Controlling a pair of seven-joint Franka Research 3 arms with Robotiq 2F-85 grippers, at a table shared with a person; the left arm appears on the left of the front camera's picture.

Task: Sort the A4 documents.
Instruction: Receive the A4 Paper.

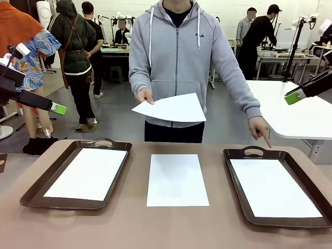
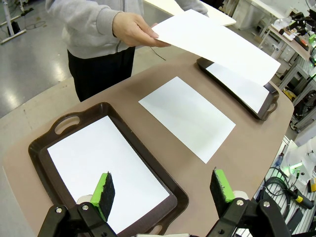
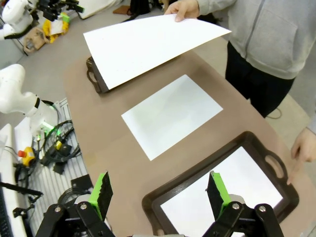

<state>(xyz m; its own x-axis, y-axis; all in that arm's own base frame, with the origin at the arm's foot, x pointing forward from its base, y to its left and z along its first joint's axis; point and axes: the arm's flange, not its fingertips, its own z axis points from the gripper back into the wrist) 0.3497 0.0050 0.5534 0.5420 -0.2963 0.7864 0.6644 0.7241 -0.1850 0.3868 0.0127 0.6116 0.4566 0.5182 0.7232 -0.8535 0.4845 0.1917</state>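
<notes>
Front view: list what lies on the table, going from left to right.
left tray holding a sheet → loose sheet between the trays → right tray holding another sheet

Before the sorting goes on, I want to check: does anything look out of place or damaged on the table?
One sheet lies on the bare table between the left tray and the right tray, outside both. It lies flat and straight; nothing looks damaged.
</notes>
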